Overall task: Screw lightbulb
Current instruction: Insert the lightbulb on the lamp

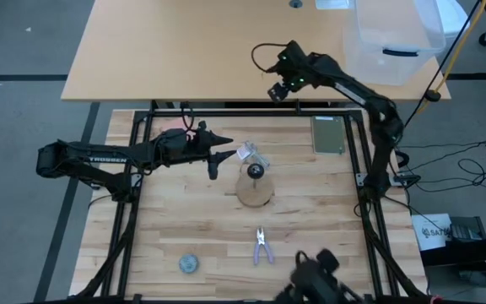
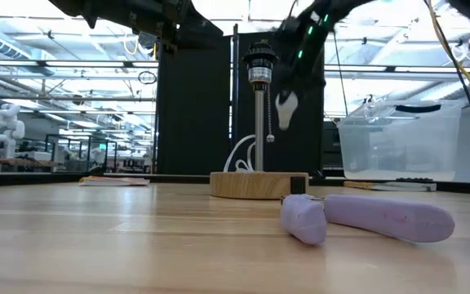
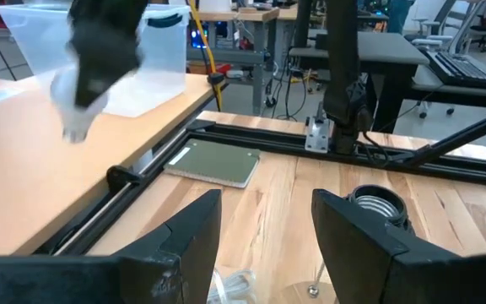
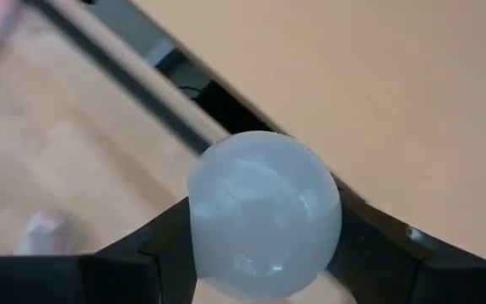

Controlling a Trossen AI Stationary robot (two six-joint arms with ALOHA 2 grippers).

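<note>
The right claw (image 1: pixel 277 91) hangs near the top centre of the overhead picture, over the seam between the slatted counter (image 1: pixel 310 219) and the plain tan table (image 1: pixel 184 51) behind it. It is pinching the lightbulb (image 4: pixel 264 215): in the right wrist picture the frosted globe fills the middle of the frame, with a dark finger pressed against each side. From the low camera the lightbulb (image 2: pixel 286 104) shows as a pale blurred shape held up in the air, just right of the lamp socket (image 2: pixel 259 64) and a little below it. I cannot make out its screw base, so which way its long axis points is not clear.

The left claw (image 1: pixel 224 145) sits left of centre in the overhead picture, spread wide and holding nothing, its tips near the wooden lamp stand (image 1: pixel 256 187). In the left wrist picture its two dark fingers (image 3: pixel 184 245) stand well apart, with the empty threaded socket (image 3: pixel 378 203) just beyond them.

On the counter lie purple-handled pliers (image 1: pixel 262 246) at lower centre, a blue-grey ball (image 1: pixel 188 264) at lower left, and a green notebook (image 1: pixel 328 134) at upper right. A clear plastic bin (image 1: pixel 395 38) stands on the tan table at top right. Behind, the room is a bright workshop with desks and shelving.
</note>
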